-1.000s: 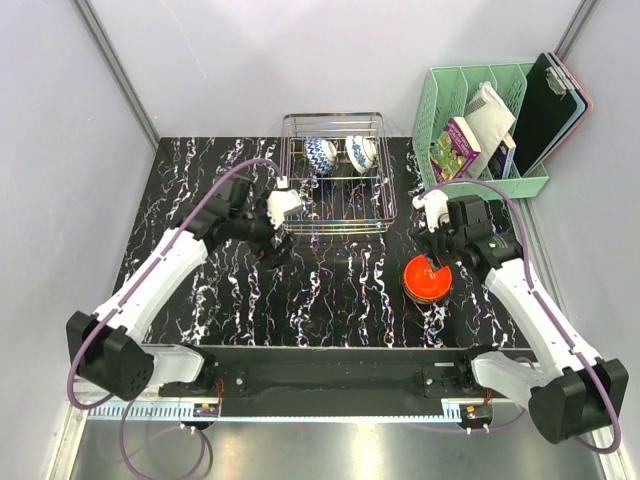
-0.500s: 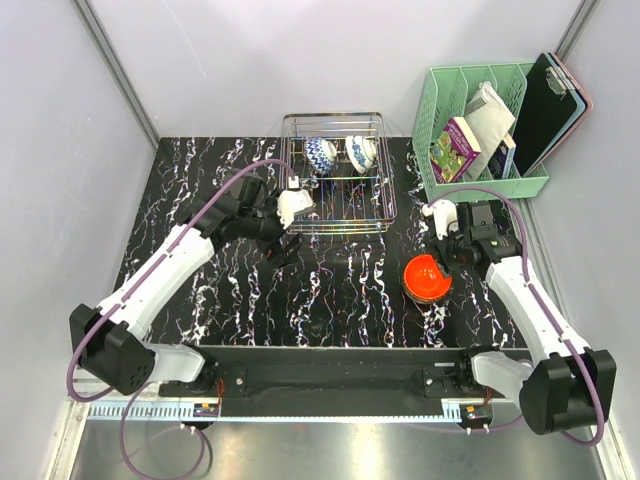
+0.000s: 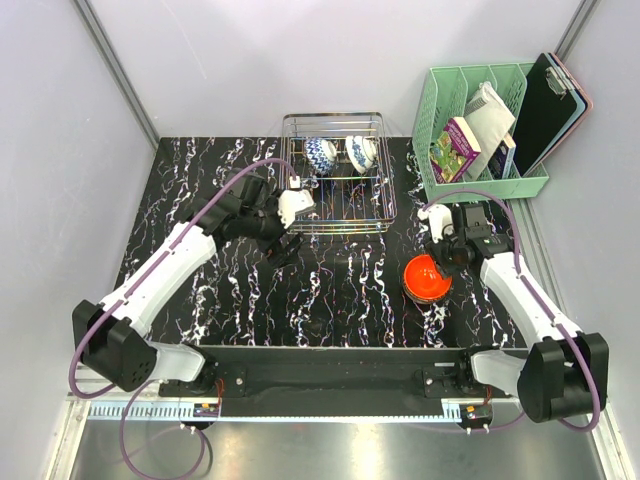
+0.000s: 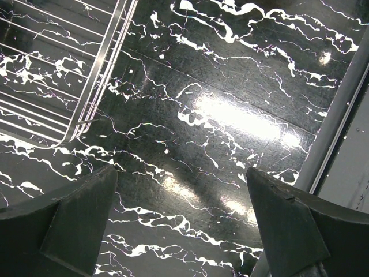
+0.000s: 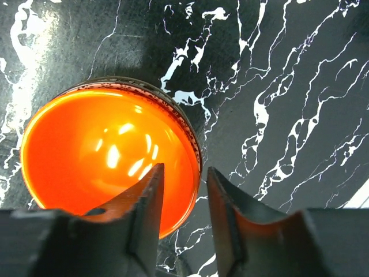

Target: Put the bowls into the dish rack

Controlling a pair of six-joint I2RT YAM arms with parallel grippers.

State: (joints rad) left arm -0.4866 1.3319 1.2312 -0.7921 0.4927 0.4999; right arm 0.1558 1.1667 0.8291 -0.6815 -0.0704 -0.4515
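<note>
Right arm has dropped lower and nearer the orange bowl (image 3: 425,283) since a second ago; left arm has edged toward the rack (image 3: 340,228), then held. Left gripper (image 3: 284,245) hovers over the black marbled table (image 3: 350,305) just off the rack's front left corner. In the wrist view its fingers (image 4: 86,219) are wide apart with only tabletop between them, the rack's corner (image 4: 98,86) at upper left. Two blue-and-white bowls (image 3: 321,155) (image 3: 361,152) stand on edge side by side in the rack's back half. Orange bowl sits upright in another, patterned bowl on the table, right of the rack and well apart from it. Right gripper (image 3: 441,258) is over its far right rim. In the wrist view, the right gripper (image 5: 184,170) has its jaws narrow but parted, one over the bowl's (image 5: 104,150) inside, one outside, rim between, and no squeeze is visible. Green organiser (image 3: 500,185) at back right, off the mat.
</note>
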